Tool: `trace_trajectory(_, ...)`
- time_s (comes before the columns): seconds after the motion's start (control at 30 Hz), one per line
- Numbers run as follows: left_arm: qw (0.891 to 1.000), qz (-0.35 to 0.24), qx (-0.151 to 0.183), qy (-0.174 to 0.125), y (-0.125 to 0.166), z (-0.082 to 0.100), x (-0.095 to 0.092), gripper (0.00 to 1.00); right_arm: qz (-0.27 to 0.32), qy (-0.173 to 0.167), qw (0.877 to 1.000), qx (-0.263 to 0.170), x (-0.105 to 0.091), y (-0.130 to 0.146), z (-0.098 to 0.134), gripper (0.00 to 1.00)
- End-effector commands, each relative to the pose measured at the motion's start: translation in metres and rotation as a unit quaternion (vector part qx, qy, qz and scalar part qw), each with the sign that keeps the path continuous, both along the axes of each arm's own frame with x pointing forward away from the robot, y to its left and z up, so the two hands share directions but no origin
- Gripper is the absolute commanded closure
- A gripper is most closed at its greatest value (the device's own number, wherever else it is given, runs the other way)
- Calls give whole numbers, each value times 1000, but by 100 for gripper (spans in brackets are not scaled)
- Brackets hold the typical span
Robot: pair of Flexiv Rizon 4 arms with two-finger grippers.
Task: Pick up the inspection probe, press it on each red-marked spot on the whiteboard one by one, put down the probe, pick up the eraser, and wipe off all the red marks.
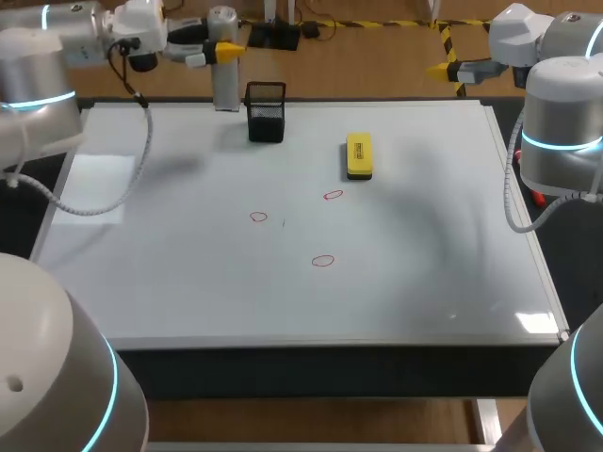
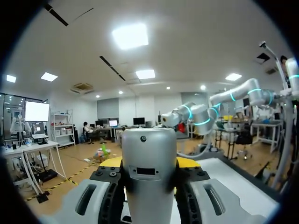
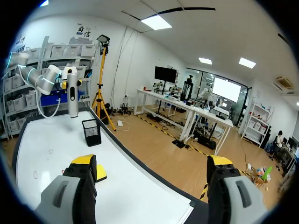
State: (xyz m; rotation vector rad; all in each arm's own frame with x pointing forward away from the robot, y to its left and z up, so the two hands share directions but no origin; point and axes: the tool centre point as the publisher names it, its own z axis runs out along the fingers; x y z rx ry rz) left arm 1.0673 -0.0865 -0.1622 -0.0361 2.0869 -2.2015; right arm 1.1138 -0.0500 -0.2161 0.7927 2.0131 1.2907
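My left gripper [image 1: 219, 49] sits over the far left edge of the whiteboard [image 1: 424, 264] and is clamped on the inspection probe [image 1: 223, 75]. The left wrist view shows both fingers bearing on the silver barrel from opposite sides. The probe hangs upright, just left of the black mesh holder [image 1: 266, 111]. Its lower end is clear of the board. I judge the pick-up step as complete and the pressing step as not yet begun, since the probe is well apart from every mark. Three marks are present and intact: the left red mark [image 1: 259, 217], the lower red mark [image 1: 323, 261] and the upper red mark [image 1: 333, 196]. None shows smearing. The yellow eraser [image 1: 359, 155] lies flat on the board, near the upper red mark and right of the holder, untouched. My right gripper [image 3: 152, 168] is beyond the far right corner of the board, with its fingers spread wide and nothing between them. Remaining work: press the probe on all three marks, set the probe down, take up the eraser, and wipe all three marks.
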Motion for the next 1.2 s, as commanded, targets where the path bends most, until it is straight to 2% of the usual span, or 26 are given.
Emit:
trace_trajectory(0.03,1000,-15,1,4,9,1,-13,100,0,0,1000,0,0,0,0,0)
trace_trajectory(0.1,1000,-30,6,6,13,-2,-18,100,0,0,1000,0,0,0,0,0)
trace_trajectory(0.4,997,-81,-8,16,29,-12,-27,100,0,0,1000,0,0,0,0,0)
trace_trajectory(0.67,997,-78,-2,24,50,-17,-31,100,0,0,1000,0,0,0,0,0)
trace_trajectory(1.2,997,-78,-2,24,50,-17,-31,100,0,0,1000,0,0,0,0,0)
